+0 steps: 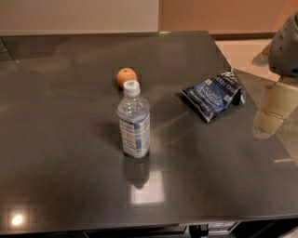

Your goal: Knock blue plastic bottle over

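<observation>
— What surface is shown, and what is found behind it?

— A dark, glossy, stone-like tabletop (56, 153) is shown, and bright lights are reflected in it near the front edge. A pale wall (79, 14) is seen behind it, and a strip of light floor (242, 49) at the upper right.

— Where is the thing of the task placed?

— The small clear plastic bottle (134, 122), with a white screw cap and a blue-and-white wrap label, stands upright near the middle of the tabletop. Its dim reflection is seen just below its base.

— What else is laid on the tabletop?

— A small round orange fruit (125, 76) is placed just behind the bottle. It is partly covered by the cap in this view, so it cannot be told whether the two are touching. A crinkled dark-blue snack bag (215, 94) with white lettering is laid to the right in the view, well apart from the bottle.

— And where is the gripper found?

— The grey and beige gripper (269, 122) is seen at the right edge of the view, over the right side of the tabletop and past the snack bag. The bottle is not touched by it. It is spread fully apart.
</observation>
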`<move>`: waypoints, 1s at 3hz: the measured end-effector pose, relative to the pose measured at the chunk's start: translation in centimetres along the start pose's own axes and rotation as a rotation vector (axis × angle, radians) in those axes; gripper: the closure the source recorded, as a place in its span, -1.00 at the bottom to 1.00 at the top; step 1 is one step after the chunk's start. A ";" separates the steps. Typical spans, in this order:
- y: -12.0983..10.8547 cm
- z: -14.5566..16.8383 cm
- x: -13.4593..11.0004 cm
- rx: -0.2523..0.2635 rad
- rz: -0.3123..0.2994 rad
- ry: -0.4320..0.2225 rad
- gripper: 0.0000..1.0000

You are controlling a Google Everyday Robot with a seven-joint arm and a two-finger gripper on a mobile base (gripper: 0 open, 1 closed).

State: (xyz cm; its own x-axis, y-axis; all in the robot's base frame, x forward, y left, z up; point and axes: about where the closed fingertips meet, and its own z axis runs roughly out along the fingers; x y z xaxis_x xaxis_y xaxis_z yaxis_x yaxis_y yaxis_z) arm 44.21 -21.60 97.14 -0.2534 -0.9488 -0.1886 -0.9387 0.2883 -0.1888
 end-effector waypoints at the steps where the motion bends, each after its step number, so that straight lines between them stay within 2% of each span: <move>1: 0.0 0.0 0.0 0.000 0.000 0.000 -1.00; 2: -0.1 0.1 -0.9 -0.012 -0.011 -0.031 -1.00; 3: 0.5 0.7 -3.5 -0.039 -0.046 -0.122 -1.00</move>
State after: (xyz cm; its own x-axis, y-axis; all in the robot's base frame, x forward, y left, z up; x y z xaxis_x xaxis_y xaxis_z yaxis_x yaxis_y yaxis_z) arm 44.75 -18.08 97.03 -0.1816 -0.9375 -0.2967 -0.9578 0.2369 -0.1624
